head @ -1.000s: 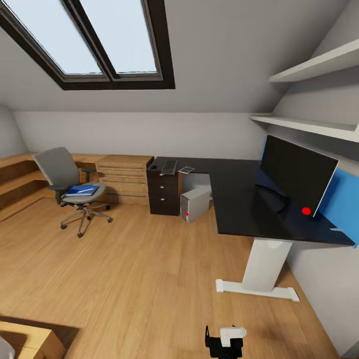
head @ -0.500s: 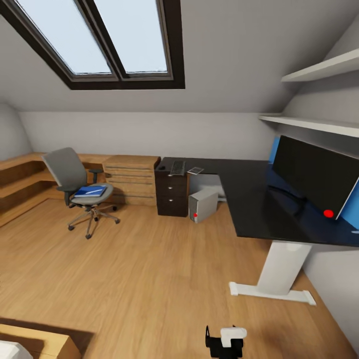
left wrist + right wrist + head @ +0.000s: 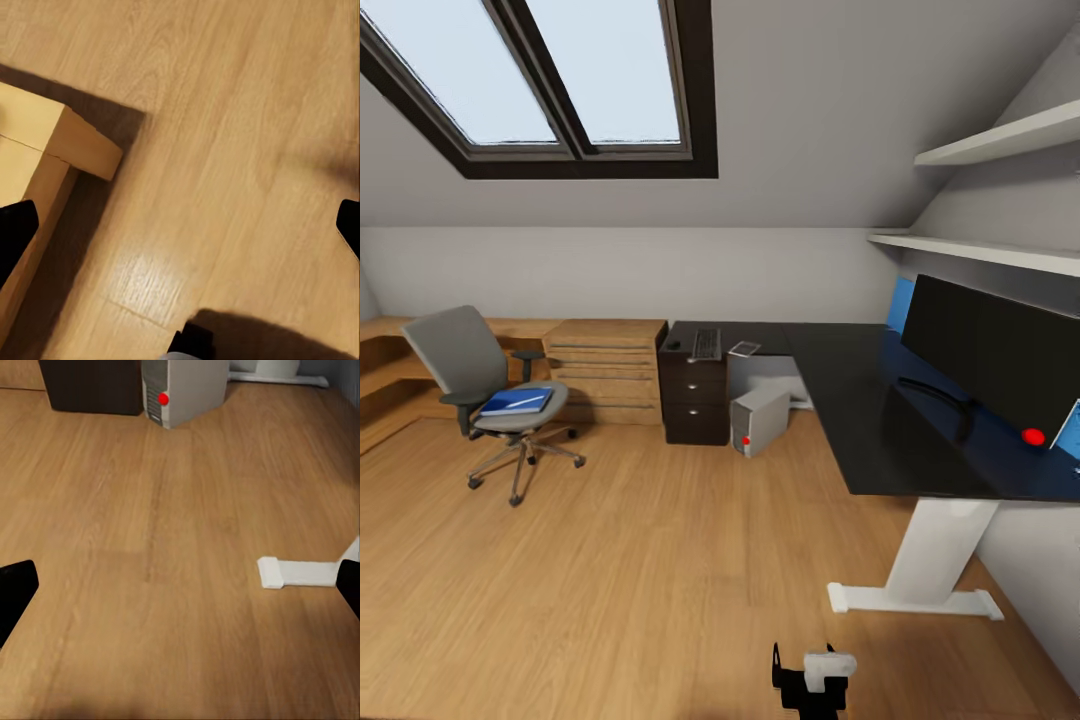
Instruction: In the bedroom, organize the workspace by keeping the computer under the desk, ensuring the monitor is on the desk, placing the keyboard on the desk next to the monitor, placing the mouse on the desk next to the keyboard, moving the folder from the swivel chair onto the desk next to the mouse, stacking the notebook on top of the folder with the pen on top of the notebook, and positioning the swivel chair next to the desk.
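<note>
The grey swivel chair (image 3: 460, 366) stands at the left on the wood floor, well apart from the desk (image 3: 860, 400). The blue folder (image 3: 517, 401) lies on its seat. On the black desk top, the monitor (image 3: 1000, 352) stands at the right. The keyboard (image 3: 706, 344), a small dark mouse (image 3: 673, 345) and the notebook (image 3: 744, 348) lie at the far end. The silver computer (image 3: 760, 420) (image 3: 184, 390) sits on the floor under the desk. The pen lies on the blue folder. My left gripper (image 3: 180, 232) and right gripper (image 3: 180, 585) are both open and empty over bare floor.
Black drawers (image 3: 695, 395) (image 3: 94, 386) and a light wooden drawer chest (image 3: 605, 368) stand along the back wall. The desk's white pedestal foot (image 3: 915, 600) (image 3: 300, 572) rests on the floor at the right. A low wooden furniture corner (image 3: 52, 142) lies near my left gripper.
The whole head view has shifted, so the camera moved: the desk looks slightly nearer and the chair sits further left in the picture. No object has moved. Both grippers stay open.
</note>
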You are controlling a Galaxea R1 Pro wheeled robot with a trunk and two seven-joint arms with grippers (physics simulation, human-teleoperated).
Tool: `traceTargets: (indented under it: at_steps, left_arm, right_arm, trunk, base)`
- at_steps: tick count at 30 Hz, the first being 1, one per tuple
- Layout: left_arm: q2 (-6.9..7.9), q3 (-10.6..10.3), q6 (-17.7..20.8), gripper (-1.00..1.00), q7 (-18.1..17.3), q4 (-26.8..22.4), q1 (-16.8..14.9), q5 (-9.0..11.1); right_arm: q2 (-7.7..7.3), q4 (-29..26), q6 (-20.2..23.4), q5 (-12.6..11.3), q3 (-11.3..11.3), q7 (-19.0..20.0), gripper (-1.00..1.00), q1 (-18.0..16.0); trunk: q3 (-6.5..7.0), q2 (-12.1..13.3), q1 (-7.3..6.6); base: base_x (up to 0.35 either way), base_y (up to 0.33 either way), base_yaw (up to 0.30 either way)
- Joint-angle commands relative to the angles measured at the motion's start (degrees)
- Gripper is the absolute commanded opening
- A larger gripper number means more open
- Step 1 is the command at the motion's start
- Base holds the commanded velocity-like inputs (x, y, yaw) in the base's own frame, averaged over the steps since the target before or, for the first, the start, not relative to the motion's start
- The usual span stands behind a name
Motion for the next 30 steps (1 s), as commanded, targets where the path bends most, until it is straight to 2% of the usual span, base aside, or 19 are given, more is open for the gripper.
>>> traceTargets:
  at_steps: [1,8,21,30]
  left_arm:
    - [0.06,-0.3,0.0,1.0,0.4,-0.1,0.0,0.5]
    - [0.16,-0.3,0.0,1.0,0.4,0.0,0.0,0.5]
    - [0.15,-0.3,0.0,1.0,0.4,0.0,0.0,0.4]
    - [0.15,-0.3,0.0,1.0,0.4,0.0,0.0,0.4]
  right_arm:
    - [0.01,0.1,0.0,0.5,0.1,-0.6,1.0,-0.1]
    - [0.09,0.1,0.1,0.3,0.1,-0.7,1.0,-0.1]
    - [0.16,0.1,0.1,0.3,0.1,-0.7,1.0,-0.1]
    - [0.1,0.1,0.0,0.3,0.0,-0.7,1.0,-0.1]
  trunk:
    - [-0.06,0.0,0.03]
    - [-0.38,0.0,0.03]
    - [-1.53,0.0,0.03]
    - [-1.7,0.0,0.03]
  base:
    - [0.296,0.212,-0.251]
    - [0.297,0.209,-0.18]
    - [0.301,0.198,-0.007]
    - [0.317,0.136,0.0]
